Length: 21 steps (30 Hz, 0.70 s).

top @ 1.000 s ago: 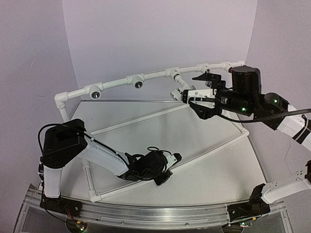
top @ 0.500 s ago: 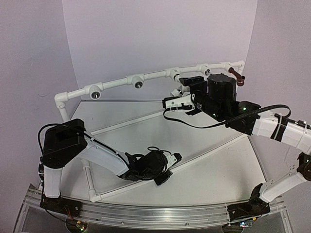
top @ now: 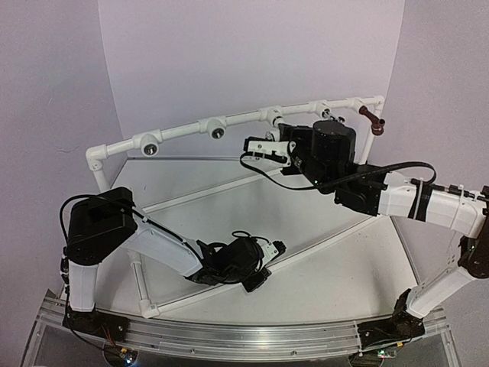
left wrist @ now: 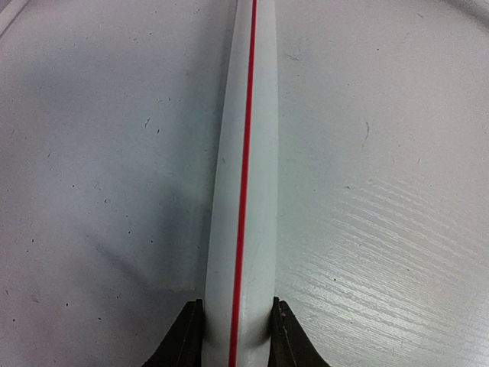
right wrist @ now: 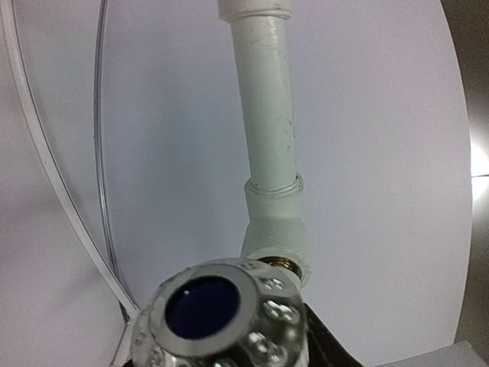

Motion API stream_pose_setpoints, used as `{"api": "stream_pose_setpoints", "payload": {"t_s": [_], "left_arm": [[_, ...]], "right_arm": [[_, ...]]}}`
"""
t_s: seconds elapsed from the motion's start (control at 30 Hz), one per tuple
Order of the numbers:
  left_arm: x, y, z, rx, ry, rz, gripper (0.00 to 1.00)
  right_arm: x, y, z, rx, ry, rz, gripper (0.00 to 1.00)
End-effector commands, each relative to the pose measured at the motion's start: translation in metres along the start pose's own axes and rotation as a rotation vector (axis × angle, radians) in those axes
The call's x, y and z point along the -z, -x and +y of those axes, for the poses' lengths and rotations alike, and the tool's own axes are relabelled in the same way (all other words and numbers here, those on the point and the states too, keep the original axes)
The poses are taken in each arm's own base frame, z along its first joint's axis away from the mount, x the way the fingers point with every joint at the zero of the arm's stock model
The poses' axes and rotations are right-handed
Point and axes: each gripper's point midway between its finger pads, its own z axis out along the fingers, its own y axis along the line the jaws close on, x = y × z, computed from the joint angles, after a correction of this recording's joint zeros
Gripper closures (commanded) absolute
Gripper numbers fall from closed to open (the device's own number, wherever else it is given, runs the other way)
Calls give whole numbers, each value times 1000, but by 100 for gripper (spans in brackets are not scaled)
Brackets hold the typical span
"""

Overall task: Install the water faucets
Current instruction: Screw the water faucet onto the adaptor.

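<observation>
red-brown faucet [top: 372,119] 1 | blue-capped faucet [right wrist: 220,315] 1 | open tee sockets [top: 150,145] 2 | arms [top: 157,246] 2

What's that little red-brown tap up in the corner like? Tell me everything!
The tap is small, dark red-brown, with a short bent shape. It sticks out from the far right corner of the white pipe frame, slanting downward. Only the frame touches it. What it is made of I cannot tell.

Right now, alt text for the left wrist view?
The left gripper clamps a white pipe marked with a thin red line, its two dark fingers showing at the bottom edge. The pipe runs straight up the picture over a scuffed white table.
</observation>
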Motion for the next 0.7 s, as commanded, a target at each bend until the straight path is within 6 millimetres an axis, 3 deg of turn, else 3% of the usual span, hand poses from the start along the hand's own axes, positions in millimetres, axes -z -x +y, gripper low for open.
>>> {"api": "stream_pose_setpoints", "payload": {"t_s": [0.0,0.27,0.37,0.67], "left_arm": [[4,-183,14,68,67,560,100],[4,-183,14,69,67,559,100],[4,-184,14,68,67,560,100],[5,-184,14,70,68,560,100]], "right_arm": [[-6,0,-19,-345,-63,31,63],[-2,0,-26,-962,-73,-11,72],[-2,-12,-29,-1261,-96,-4,79],[12,-56,-26,-2083,-195,4,86]]}}
